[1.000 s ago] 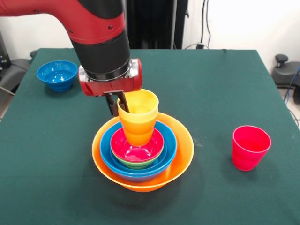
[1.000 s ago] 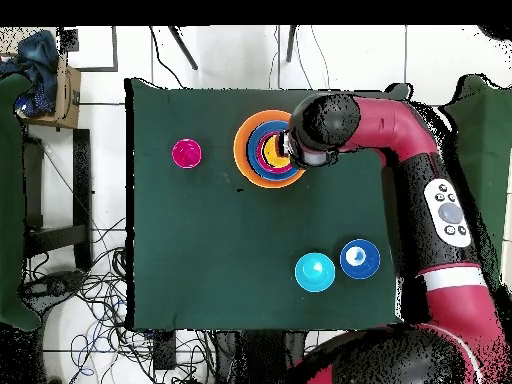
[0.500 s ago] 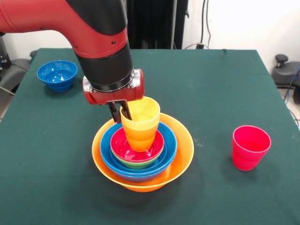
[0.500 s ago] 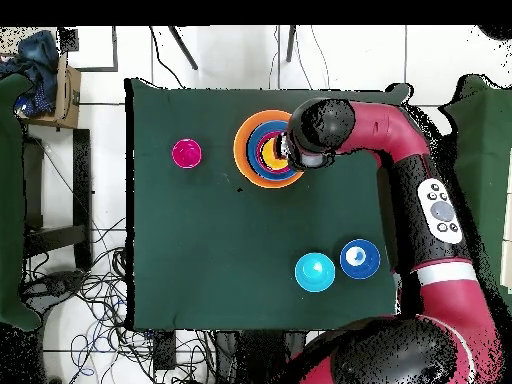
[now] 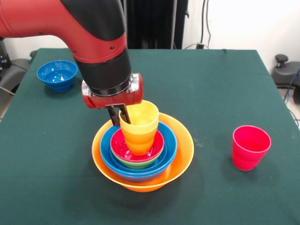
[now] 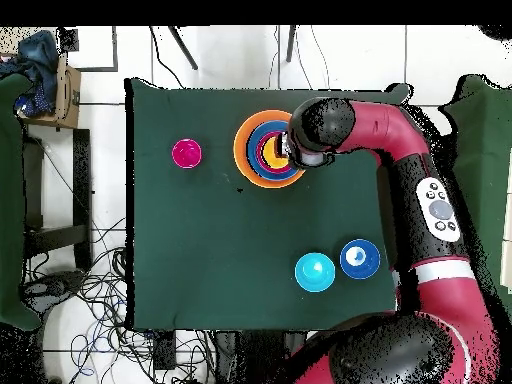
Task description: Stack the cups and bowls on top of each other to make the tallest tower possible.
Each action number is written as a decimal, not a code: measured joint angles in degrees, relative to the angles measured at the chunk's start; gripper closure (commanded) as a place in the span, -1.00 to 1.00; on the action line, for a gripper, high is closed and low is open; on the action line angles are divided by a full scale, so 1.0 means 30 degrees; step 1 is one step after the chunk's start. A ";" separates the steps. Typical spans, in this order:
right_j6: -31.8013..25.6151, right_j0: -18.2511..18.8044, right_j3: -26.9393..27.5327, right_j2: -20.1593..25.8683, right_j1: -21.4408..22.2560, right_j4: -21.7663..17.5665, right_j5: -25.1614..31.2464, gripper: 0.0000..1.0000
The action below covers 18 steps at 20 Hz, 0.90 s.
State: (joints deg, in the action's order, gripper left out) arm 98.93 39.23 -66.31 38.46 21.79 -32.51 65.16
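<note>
The tower stands mid-table: a very large orange bowl holds a blue bowl, a green bowl and a red bowl. A yellow cup nested in an orange cup sits upright in the red bowl. My gripper is shut on the yellow cup's rim at its left side, one finger inside and one outside. A red cup stands apart on the right. In the overhead view the tower is partly hidden under my arm, and the red cup shows to its left.
A dark-blue bowl sits at the far left corner of the green table. The overhead view shows it beside a light-blue bowl. Cables and a box lie on the floor beyond the table.
My gripper has come down with the yellow and orange cups, and the cups have sunk lower into the red bowl. The other bowls and the red cup have not moved.
</note>
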 measured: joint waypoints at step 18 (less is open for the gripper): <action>0.0000 -0.0343 0.0398 -0.0639 -0.0200 -0.0246 -0.0640 1.00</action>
State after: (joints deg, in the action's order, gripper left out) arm 98.93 38.21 -65.11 36.54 21.19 -33.24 63.24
